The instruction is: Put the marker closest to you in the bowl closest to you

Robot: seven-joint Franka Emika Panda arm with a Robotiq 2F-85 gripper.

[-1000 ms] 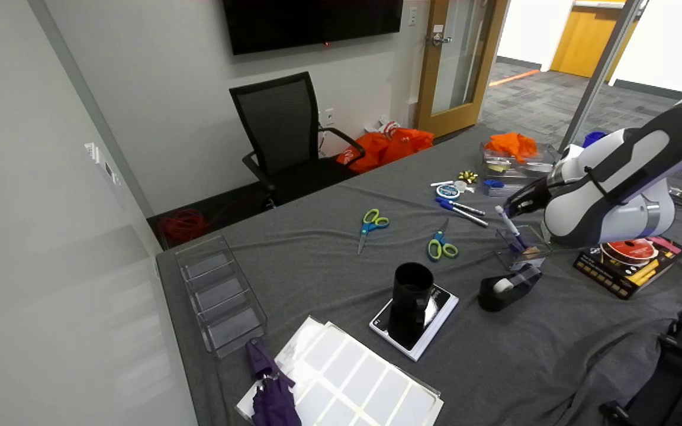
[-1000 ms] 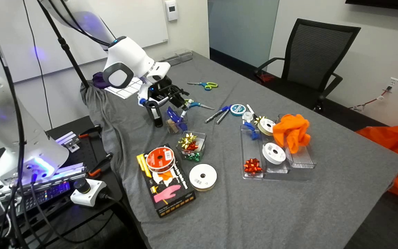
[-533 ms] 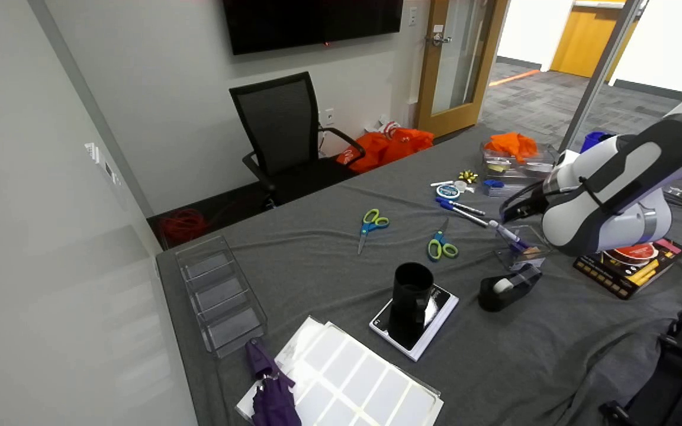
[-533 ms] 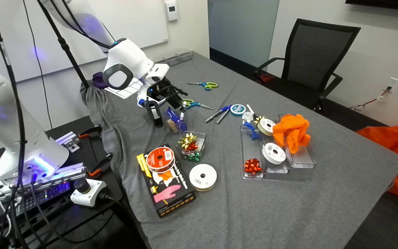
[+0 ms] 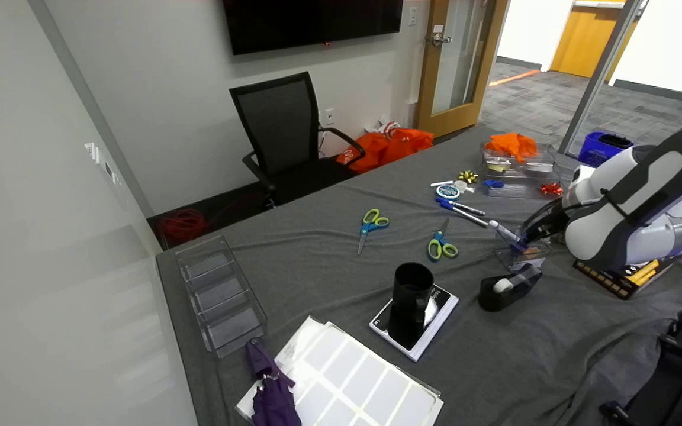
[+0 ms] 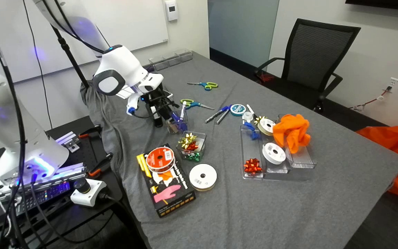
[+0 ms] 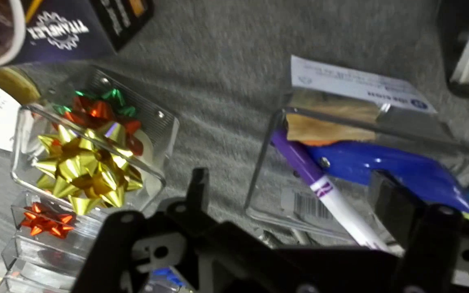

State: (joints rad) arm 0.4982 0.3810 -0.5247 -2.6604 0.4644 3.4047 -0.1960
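A purple-and-white marker (image 7: 332, 199) leans in a small clear bin (image 7: 258, 175), purple end down. Its white end sticks out over the rim in both exterior views (image 5: 504, 231) (image 6: 183, 110). A blue object (image 7: 381, 162) and a tan block (image 7: 328, 127) share the bin. My gripper (image 7: 290, 175) is open over the bin. The marker lies between the spread fingers, nearer the right finger in the wrist view, and its white tip is hidden by the gripper body. A second clear bin (image 7: 169, 138) holds gold, red and green bows. No round bowl shows.
A tape dispenser (image 5: 510, 287) stands beside the marker's bin. Scissors (image 5: 441, 244) and two blue-capped markers (image 6: 216, 116) lie nearby. A black box (image 6: 171, 186) with a red spool, a white spool (image 6: 202, 177) and a clear tray (image 6: 252, 152) are also on the table.
The marker has tipped lower, from steeply upright beside the gripper to leaning over the bin's rim. The gripper has moved away from its white end and down toward the bin.
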